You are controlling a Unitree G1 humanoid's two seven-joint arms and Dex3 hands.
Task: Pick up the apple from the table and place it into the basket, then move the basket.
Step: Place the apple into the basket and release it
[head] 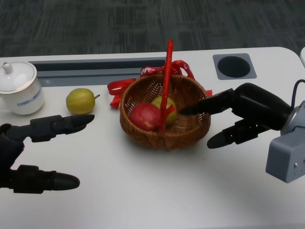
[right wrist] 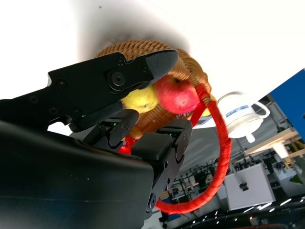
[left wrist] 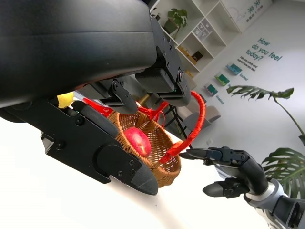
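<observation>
A wicker basket (head: 190, 126) with a tall red handle (head: 167, 71) stands mid-table. Inside lie a red apple (head: 144, 116) and a yellow-red apple (head: 167, 108). My right hand (head: 248, 112) is at the basket's right side, fingers apart: one finger reaches over the rim into the basket, another lies outside beside the wall, holding nothing. My left hand (head: 14, 143) hovers at the lower left with fingers spread, well short of the basket. The right wrist view shows the basket (right wrist: 138, 50) and red apple (right wrist: 177, 93) past the fingers (right wrist: 119, 76).
A yellow-green fruit (head: 80, 100) lies on the table left of the basket. A white lidded cup (head: 18, 88) stands at the far left. A red ribbon (head: 119, 88) trails behind the basket. A dark round grommet (head: 233, 66) sits at the back right.
</observation>
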